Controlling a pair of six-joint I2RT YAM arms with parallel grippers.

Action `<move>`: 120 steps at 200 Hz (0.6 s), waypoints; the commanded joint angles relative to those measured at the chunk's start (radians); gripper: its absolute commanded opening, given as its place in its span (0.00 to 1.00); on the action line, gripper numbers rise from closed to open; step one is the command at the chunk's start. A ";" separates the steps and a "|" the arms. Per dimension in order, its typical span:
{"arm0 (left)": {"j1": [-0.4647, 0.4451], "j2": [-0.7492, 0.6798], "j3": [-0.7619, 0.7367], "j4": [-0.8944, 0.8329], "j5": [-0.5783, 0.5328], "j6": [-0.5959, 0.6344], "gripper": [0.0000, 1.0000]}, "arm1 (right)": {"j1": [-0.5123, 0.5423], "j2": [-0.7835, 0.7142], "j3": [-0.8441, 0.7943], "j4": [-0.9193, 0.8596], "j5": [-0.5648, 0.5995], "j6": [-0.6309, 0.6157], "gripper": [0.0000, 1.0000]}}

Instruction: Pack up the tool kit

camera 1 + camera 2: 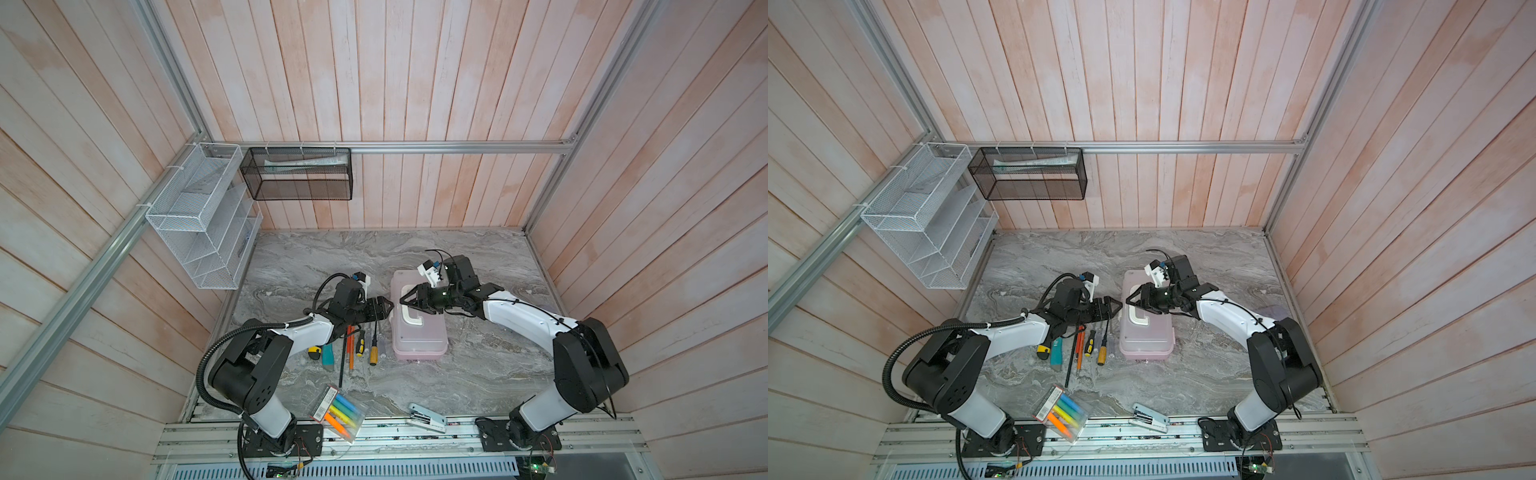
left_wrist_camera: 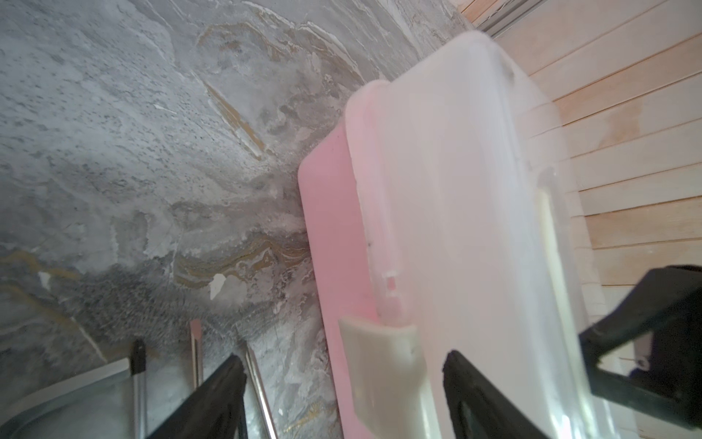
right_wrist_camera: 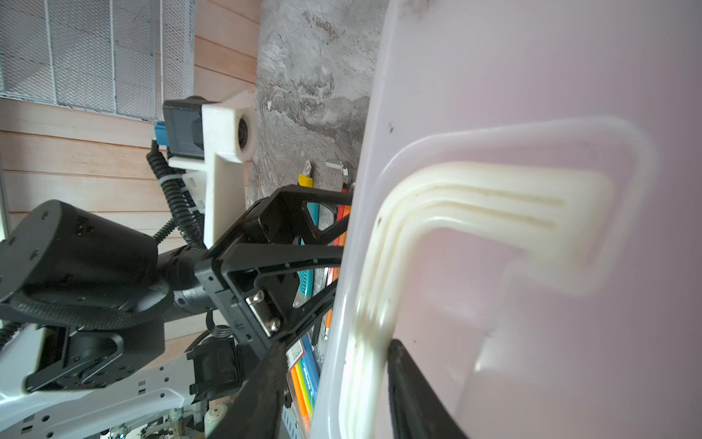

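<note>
Robot lab booth: aluminium frame [image 1: 457, 147], plank walls [image 1: 415, 75], 2 bench-mounted arms [image 1: 519, 316]

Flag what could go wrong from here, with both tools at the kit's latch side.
1. The left tool and right tool nearly meet at one edge of the tool kit; they could collide.
2. The left tool straddles the white latch, jaws open, and the right one looks unclamped around the handle; a pull may slide the kit.
3. The screwdrivers lie close beside the kit; a slide could scatter them.
</note>
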 commanded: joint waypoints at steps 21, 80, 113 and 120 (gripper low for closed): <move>-0.029 0.018 0.036 0.062 0.059 0.017 0.84 | 0.062 0.091 0.065 -0.224 0.178 -0.102 0.45; -0.032 0.034 0.045 0.081 0.087 0.030 0.84 | 0.036 0.087 -0.087 0.165 -0.123 0.055 0.41; -0.031 0.043 0.059 0.074 0.094 0.042 0.84 | 0.028 0.086 -0.135 0.295 -0.212 0.088 0.40; -0.031 0.049 0.068 0.068 0.095 0.046 0.84 | 0.030 0.088 -0.129 0.278 -0.209 0.072 0.40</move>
